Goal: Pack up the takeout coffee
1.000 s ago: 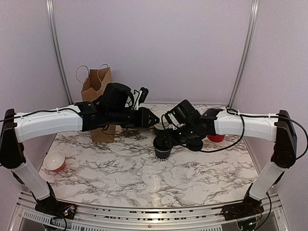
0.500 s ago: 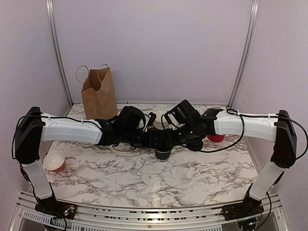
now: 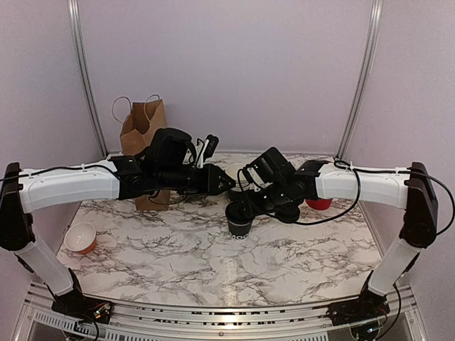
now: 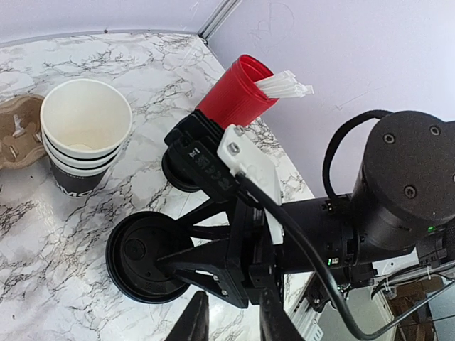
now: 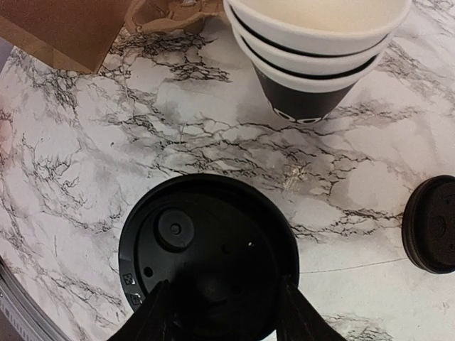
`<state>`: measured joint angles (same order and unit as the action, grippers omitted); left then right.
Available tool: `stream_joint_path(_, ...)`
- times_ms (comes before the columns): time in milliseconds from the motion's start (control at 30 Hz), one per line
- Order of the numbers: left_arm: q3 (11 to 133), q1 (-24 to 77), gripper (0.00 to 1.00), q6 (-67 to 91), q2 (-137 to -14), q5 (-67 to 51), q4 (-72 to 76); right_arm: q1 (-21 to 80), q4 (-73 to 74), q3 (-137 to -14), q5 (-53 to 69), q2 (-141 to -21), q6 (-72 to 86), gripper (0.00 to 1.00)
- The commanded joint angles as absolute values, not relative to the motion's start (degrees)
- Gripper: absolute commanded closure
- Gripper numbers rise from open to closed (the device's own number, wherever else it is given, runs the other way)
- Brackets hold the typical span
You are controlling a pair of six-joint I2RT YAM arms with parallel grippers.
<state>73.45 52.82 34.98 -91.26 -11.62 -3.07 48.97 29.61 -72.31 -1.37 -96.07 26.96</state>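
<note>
The takeout coffee [image 3: 239, 223], a small black cup under a black lid [image 5: 206, 245], stands mid-table. My right gripper [image 3: 243, 209] comes at it from the right and is part open, its fingertips on top of the lid, inside the rim [image 5: 220, 312]. Seen from the left wrist, those black fingertips rest on the lid's right part. My left gripper [image 3: 226, 182] hovers above and left of the cup. Its fingers [image 4: 234, 323] stand a little apart with nothing between them.
A brown paper bag [image 3: 146, 131] stands at the back left, partly behind my left arm. A stack of white-rimmed cups [image 4: 85, 128] sits beside a cardboard carrier [image 4: 18, 131]. There is also a loose black lid [image 5: 430, 224], a red cup [image 4: 238, 92] holding white sticks, and an orange cup [image 3: 80, 238] front left.
My left arm dipped low toward the coffee half a second ago and has risen back to about where it was before. The right arm and cup have not moved.
</note>
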Motion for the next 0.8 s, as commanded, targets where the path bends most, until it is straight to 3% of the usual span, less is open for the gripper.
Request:
stream_joint_path(0, 69.22, 53.22, 0.75, 36.45, -97.2, -14.64, 0.38, 49.73, 33.84, -72.37, 0.25, -98.76, 27.13, 0.53)
stream_joint_path(200, 65.43, 55.27, 0.78, 37.63, -110.9, -15.76, 2.82, 49.82, 33.9, -72.47, 0.31, -99.14, 27.25, 0.53)
stream_joint_path(767, 70.57, 53.1, 0.75, 32.4, -99.22, -11.01, -5.69, 49.92, 34.95, -75.83, -1.24, -97.54, 27.49, 0.52)
